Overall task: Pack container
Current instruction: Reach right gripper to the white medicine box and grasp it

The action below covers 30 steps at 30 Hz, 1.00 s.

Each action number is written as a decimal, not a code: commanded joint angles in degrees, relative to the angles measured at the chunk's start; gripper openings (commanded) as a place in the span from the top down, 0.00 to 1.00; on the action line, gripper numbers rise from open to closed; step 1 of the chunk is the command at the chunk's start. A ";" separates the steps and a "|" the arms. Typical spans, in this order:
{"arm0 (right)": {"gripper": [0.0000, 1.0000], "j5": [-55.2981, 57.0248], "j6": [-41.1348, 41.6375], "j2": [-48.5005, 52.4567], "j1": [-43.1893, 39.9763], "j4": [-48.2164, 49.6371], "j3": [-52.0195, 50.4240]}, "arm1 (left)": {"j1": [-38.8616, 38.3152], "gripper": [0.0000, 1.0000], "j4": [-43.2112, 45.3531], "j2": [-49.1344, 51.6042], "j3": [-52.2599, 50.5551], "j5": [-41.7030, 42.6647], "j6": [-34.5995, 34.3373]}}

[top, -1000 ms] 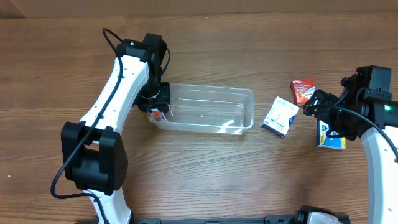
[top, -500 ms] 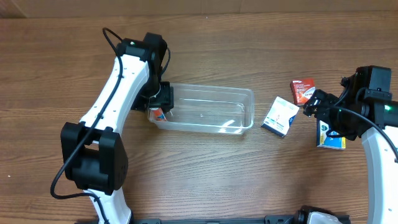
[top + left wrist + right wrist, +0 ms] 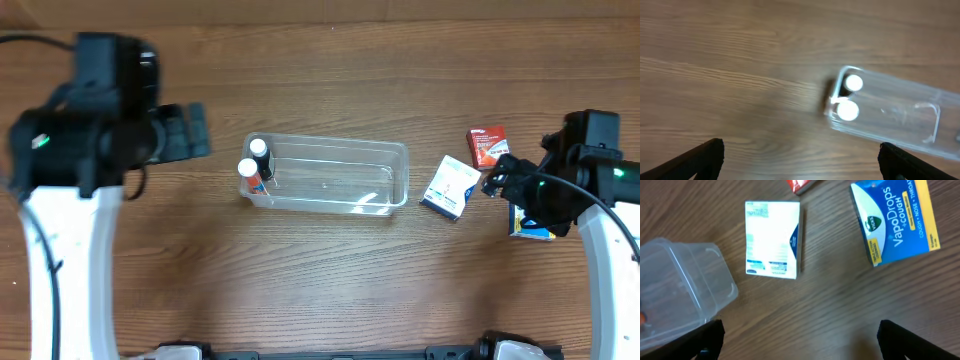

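The clear container point(image 3: 345, 178) lies mid-table. Two small white-capped bottles point(image 3: 259, 147) point(image 3: 248, 168) stand upright in its left end. My left gripper point(image 3: 186, 132), blurred, hovers open to the left of the container and holds nothing. In the left wrist view the gripper point(image 3: 800, 147) is over bare wood, with the container point(image 3: 900, 117) and the bottle caps point(image 3: 854, 83) point(image 3: 847, 110) ahead on the right. My right gripper point(image 3: 500, 176) is open and empty beside the boxes. In the right wrist view this gripper point(image 3: 800, 327) is above bare wood.
A white-and-blue box point(image 3: 451, 187) point(image 3: 772, 239) lies just right of the container. A red box point(image 3: 487, 146) point(image 3: 799, 184) sits behind it. A blue-and-yellow VapoDrops box point(image 3: 530, 224) point(image 3: 895, 220) lies partly under the right arm. The container's corner point(image 3: 680, 287) shows at the right wrist view's left.
My left gripper opened, let go of a bottle in the container's left end and swung away to the left. The right arm barely moved.
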 commanded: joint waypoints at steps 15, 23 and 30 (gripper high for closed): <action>0.00 5.53 17.97 21.29 13.29 11.56 5.42 | 9.53 0.00 6.69 -5.79 -16.39 9.33 10.12; 0.00 7.32 18.56 27.28 13.27 12.63 5.31 | 9.51 0.00 8.00 -5.79 -19.17 10.19 10.25; 0.00 8.76 18.18 29.07 13.22 15.17 2.21 | 9.40 0.00 7.96 -5.79 -19.17 10.19 10.27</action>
